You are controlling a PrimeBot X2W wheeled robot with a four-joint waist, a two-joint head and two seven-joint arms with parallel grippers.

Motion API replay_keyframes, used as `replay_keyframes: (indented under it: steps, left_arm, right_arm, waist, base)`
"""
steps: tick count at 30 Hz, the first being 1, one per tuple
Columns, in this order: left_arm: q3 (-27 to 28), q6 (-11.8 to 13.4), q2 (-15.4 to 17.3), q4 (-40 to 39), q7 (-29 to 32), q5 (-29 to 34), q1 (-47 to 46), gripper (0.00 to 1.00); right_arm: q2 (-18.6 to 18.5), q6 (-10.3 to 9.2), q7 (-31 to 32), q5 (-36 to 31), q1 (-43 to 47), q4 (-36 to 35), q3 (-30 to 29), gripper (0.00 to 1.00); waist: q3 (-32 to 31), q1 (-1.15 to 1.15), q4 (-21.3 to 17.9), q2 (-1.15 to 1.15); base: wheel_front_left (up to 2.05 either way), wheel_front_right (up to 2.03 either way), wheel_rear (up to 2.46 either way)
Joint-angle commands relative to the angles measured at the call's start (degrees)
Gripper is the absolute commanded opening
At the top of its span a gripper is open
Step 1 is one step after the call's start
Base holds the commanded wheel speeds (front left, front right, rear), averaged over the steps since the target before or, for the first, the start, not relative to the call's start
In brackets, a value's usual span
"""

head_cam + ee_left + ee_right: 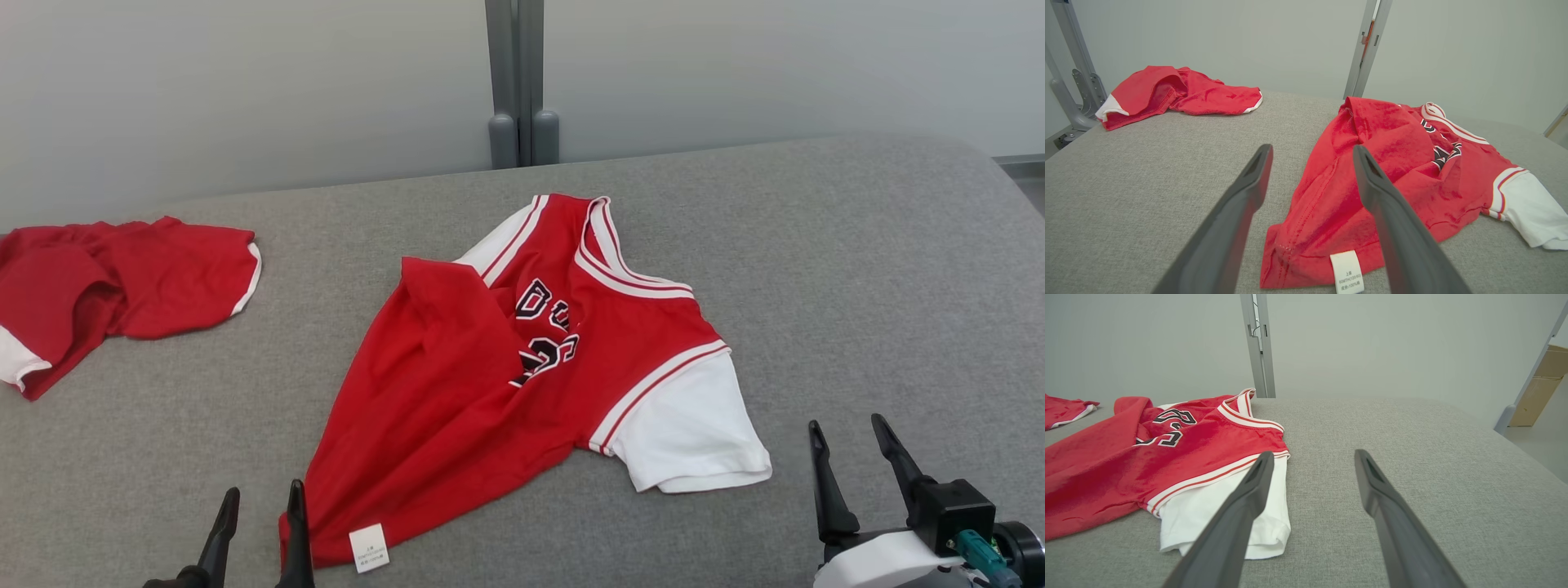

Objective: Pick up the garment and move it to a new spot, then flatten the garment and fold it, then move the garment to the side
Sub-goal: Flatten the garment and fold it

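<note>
A red jersey garment with white sleeves and black lettering lies crumpled in the middle of the grey padded table, its left side folded over the chest. Its hem with a white label points toward me. My left gripper is open at the lower left, just beside the hem corner and apart from it. In the left wrist view the garment lies between and beyond the open left gripper. My right gripper is open at the lower right, right of the white sleeve, holding nothing.
A second red piece of clothing with white trim lies bunched at the table's far left edge. A grey post stands behind the table against a pale wall. Bare grey surface stretches right of the jersey.
</note>
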Motion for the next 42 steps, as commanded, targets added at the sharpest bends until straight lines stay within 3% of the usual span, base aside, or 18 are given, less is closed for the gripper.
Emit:
replay_keyframes:
  steps: [1, 15, 22, 34, 42]
  left_arm:
    - [-0.1, -0.2, 0.1, 0.2, 0.0, -0.4, -0.3, 1.0]
    - [-0.9, -0.3, 0.1, 1.4, 0.0, 0.2, -0.7, 1.0]
    - [-0.9, -0.2, 1.2, 11.5, 0.0, 1.2, -2.5, 1.0]
    - [-6.5, -0.2, 6.4, 20.7, 10.0, -2.4, -8.9, 1.0]
    - [-8.2, -0.2, 7.3, 21.8, 9.7, -3.7, -11.4, 1.0]
  right_arm:
    - [-0.1, -0.08, 0.0, 0.1, 0.3, 0.1, 0.4, 1.0]
    - [-0.1, -0.08, 0.0, -0.3, -1.7, 1.6, 2.0, 1.0]
    - [-1.2, -0.08, 0.0, 0.0, -5.6, 5.0, 2.8, 1.0]
    - [-3.6, -0.08, 20.3, 0.6, -14.2, 15.5, 7.6, 1.0]
    - [-2.6, -0.08, 22.6, -0.8, -16.7, 17.6, 6.7, 1.0]
  waist:
    - [0.0, 0.0, 0.0, 0.0]
    - [-0.2, 0.0, 0.4, 0.0]
    - [-0.3, 0.0, 0.0, 0.0]
    - [1.6, 0.0, 0.1, 0.0]
    - [4.1, 0.0, 0.6, 0.0]
  base:
    - [0.0, 0.0, 0.0]
    - [0.0, 0.0, 0.0]
    - [0.0, 0.0, 0.0]
    - [0.0, 0.0, 0.0]
    - [0.0, 0.0, 0.0]
